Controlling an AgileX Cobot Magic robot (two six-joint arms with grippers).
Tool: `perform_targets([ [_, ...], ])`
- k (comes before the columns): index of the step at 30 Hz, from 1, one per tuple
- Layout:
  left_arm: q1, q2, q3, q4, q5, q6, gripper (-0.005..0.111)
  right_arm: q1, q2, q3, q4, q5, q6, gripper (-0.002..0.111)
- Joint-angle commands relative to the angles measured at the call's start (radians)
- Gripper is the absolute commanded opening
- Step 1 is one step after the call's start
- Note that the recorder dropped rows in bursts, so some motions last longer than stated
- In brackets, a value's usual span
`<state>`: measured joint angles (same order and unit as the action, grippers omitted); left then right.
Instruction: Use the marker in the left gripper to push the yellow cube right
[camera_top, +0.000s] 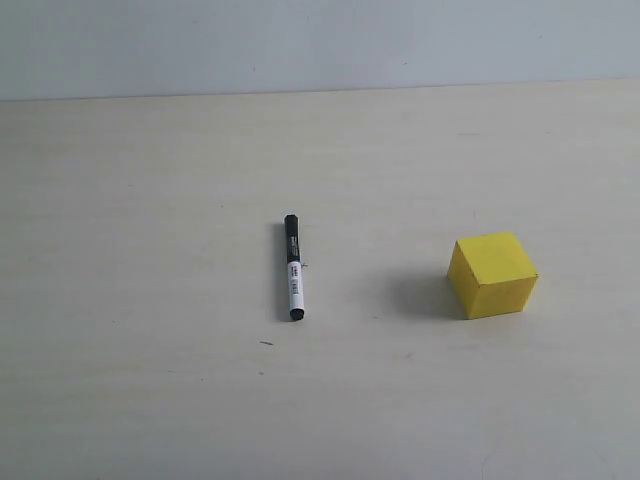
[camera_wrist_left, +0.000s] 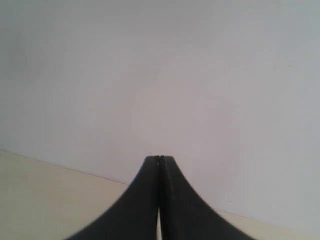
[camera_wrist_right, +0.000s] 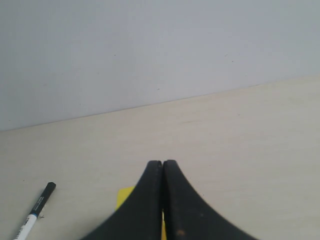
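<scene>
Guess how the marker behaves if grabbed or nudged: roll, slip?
The marker is a slim round barrel lying flat on the table, so it probably rolls sideways if nudged. It looks rigid and likely light; the smooth barrel may slip.

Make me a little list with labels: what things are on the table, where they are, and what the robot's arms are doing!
marker: lies flat on the table, held by nothing, black cap at the far end
yellow cube: right of the marker in the exterior view, not touching it
left end effector: shut, empty
right end effector: shut, empty
task: marker not yet picked up
</scene>
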<state>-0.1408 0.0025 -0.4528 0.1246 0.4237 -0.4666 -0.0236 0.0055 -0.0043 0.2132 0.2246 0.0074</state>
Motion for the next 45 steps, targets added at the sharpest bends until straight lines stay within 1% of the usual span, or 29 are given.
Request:
perform_targets([
  [1, 0.002, -0.002, 0.157, -0.051, -0.216, -0.019, 0.0, 0.0, -0.001, 0.004, -0.003, -0.006, -0.007, 0.0],
  [3, 0.002, -0.002, 0.221, -0.056, -0.271, -0.073, 0.0, 0.0, -0.001, 0.004, -0.003, -0.006, -0.007, 0.0],
  [10, 0.002, -0.002, 0.374, -0.054, -0.278, -0.06, 0.0, 0.0, -0.001, 0.004, -0.003, -0.006, -0.007, 0.0],
  [17, 0.002, -0.002, 0.451, -0.054, -0.284, -0.057, 0.0, 0.0, -0.001, 0.004, -0.003, -0.006, -0.007, 0.0],
  [21, 0.002, -0.002, 0.453, -0.054, -0.248, -0.033, 0.0, 0.0, -0.001, 0.004, -0.003, -0.006, -0.007, 0.0],
  [27, 0.002, -0.002, 0.453, -0.054, -0.239, -0.03, 0.0, 0.0, -0.001, 0.004, -0.003, -0.006, -0.007, 0.0],
  [31, 0.002, -0.002, 0.453, -0.05, -0.216, 0.059, 0.0, 0.0, -0.001, 0.004, -0.003, -0.006, -0.007, 0.0],
  [34, 0.002, -0.002, 0.453, -0.05, -0.134, 0.172, 0.0, 0.0, -0.001, 0.004, -0.003, -0.006, -0.007, 0.0],
  [36, 0.002, -0.002, 0.453, -0.05, -0.077, 0.28, 0.0, 0.0, -0.001, 0.004, -0.003, -0.006, -0.007, 0.0],
  [37, 0.002, -0.002, 0.453, -0.05, -0.067, 0.316, 0.0, 0.0, -0.001, 0.004, -0.003, -0.006, -0.007, 0.0],
  [45, 0.002, -0.002, 0.453, -0.05, -0.067, 0.334, 0.0, 0.0, -0.001, 0.004, -0.003, -0.006, -0.007, 0.0],
])
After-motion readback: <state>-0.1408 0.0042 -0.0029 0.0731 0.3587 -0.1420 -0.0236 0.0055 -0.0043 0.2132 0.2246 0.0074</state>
